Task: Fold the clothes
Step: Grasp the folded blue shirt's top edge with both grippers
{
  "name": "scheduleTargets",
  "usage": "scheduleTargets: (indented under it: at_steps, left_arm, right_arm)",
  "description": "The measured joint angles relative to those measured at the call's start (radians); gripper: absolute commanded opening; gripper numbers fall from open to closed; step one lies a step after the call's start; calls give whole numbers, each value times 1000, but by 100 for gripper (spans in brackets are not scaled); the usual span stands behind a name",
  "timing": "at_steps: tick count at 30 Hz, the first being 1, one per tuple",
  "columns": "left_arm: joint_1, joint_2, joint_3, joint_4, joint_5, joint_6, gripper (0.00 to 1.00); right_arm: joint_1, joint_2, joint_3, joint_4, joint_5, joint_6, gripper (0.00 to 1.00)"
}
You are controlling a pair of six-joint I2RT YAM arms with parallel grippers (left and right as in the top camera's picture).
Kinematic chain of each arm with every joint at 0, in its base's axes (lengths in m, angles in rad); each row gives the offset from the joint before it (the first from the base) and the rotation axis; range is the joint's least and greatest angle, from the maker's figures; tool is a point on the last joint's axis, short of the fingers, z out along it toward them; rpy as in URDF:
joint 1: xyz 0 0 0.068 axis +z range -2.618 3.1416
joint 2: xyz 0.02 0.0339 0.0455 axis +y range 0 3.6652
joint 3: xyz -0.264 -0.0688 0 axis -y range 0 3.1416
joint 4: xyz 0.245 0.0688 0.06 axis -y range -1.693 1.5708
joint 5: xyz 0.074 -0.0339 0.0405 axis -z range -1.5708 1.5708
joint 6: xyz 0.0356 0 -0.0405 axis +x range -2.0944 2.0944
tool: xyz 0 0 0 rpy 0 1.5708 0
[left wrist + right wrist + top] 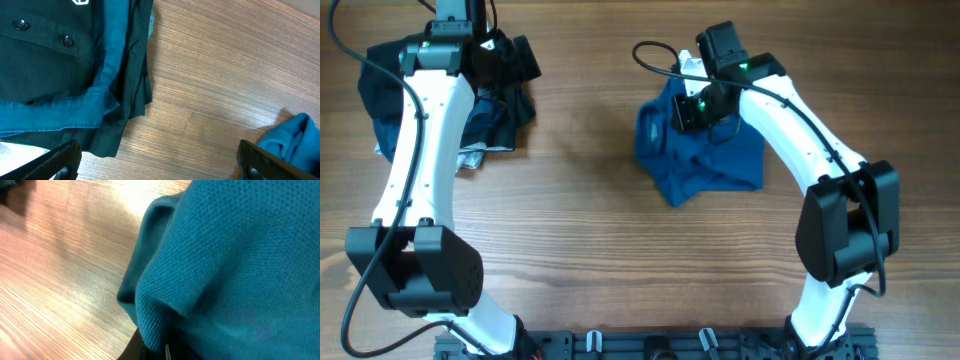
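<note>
Right arm has the polo shirt [705, 165] pinched, but it's a crumpled heap and nowhere near flat.

The shirt sits bunched up on the counter [580, 220], right of the middle and a bit toward the far side. The right end effector [695, 112] is closed on a fold at its far edge. In the right wrist view the blue knit [235, 265] fills a little over half the frame, so I can't tell which part it has. The left end effector [162, 162] hangs wide open over the dark pile [45, 55] at the far left, holding nothing. If it were me, I'd spread the thing out before trying any fold: lift slowly, let the fabric drop open, then bring the left arm over to grab an opposite edge and pull it flat. I'd also keep well away from that dark pile so nothing snags.
</note>
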Motion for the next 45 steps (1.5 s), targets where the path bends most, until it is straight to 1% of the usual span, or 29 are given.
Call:
scheduleTargets:
  at_steps: [1,2,5,6,7,8,9,10,11,12,13,14,15,16,17,18,19,22,25,29,32,35,39,41,45]
  left_arm:
    - [0,0,0,0,0,0,100]
    - [0,0,0,0,0,0,100]
    - [0,0,0,0,0,0,100]
    - [0,0,0,0,0,0,100]
    - [0,0,0,0,0,0,100]
    - [0,0,0,0,0,0,100]
    - [0,0,0,0,0,0,95]
    - [0,0,0,0,0,0,77]
    - [0,0,0,0,0,1,36]
    - [0,0,0,1,1,-5,7]
    - [0,0,0,2,6,-7,4]
    - [0,0,0,6,25,-5,4]
    - [0,0,0,11,60,-4,4]
    - [0,0,0,15,99,-4,4]
    - [-1,0,0,20,153,-3,4]
    - [-6,0,0,21,211,-4,4]
    - [-15,0,0,23,259,-4,4]
    - [-64,0,0,23,334,-4,4]
    - [-161,19,0,54,418,-4,4]
    - [-270,91,0,101,485,-4,4]
    - [-330,165,0,121,507,-10,4]
    - [-378,248,-1,154,534,-21,4]
    - [-411,319,-4,275,579,-49,4]
    - [-422,349,-5,366,593,-77,4]
    - [-427,374,-6,473,594,-98,4]
  right_arm:
    - [2,1,0,7,0,10,11]
    - [3,2,0,12,0,18,20]
    - [3,2,0,31,-6,51,54]
    - [3,2,0,38,-16,60,61]
    - [3,2,0,46,-34,74,72]
    - [3,2,0,53,-55,76,74]
    - [3,2,0,59,-80,83,74]
    - [3,2,0,66,-99,78,74]
    - [3,2,0,78,-123,67,74]
    - [3,2,0,84,-137,55,73]
    - [1,2,0,84,-155,39,69]
    - [-2,2,0,84,-167,29,63]
    - [-10,2,0,83,-178,25,51]
    - [-23,1,0,84,-186,23,30]
    - [-46,-2,1,83,-193,19,11]
    - [-82,-7,1,79,-196,21,5]
    - [-117,-14,2,65,-198,17,4]
    - [-222,-33,9,-4,-188,19,4]
    - [-316,-40,10,-49,-169,-4,4]
    - [-369,-40,10,-56,-161,-51,4]
    - [-377,-40,7,-37,-158,-79,4]
    - [-377,-40,-15,18,-158,-94,4]
    - [-377,-23,-53,55,-158,-98,4]
    - [-377,16,-63,70,-166,-106,4]
    - [-377,77,-69,104,-182,-120,4]
